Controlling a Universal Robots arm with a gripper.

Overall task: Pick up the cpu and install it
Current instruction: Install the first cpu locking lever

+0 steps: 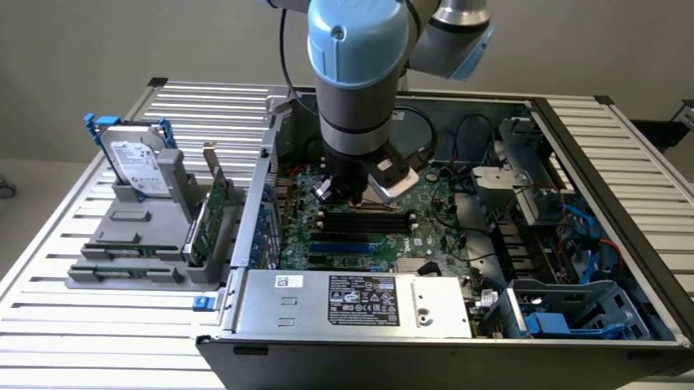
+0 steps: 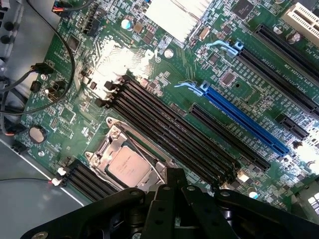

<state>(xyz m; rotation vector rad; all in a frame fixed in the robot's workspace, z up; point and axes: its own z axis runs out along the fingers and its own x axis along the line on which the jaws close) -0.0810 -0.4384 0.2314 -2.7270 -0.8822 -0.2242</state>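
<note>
Your end effector (image 2: 172, 186) is hovering with fingers closed and empty, just above the cpu (image 2: 128, 165) sitting in its socket (image 2: 112, 135). Any bump could be bending pins.

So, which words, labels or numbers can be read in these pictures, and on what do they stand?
None can be read.
Black label on the silver metal power supply box: too small.
White label on the silver hard drive: blurred.
White print on the green motherboard: blurred.
</note>
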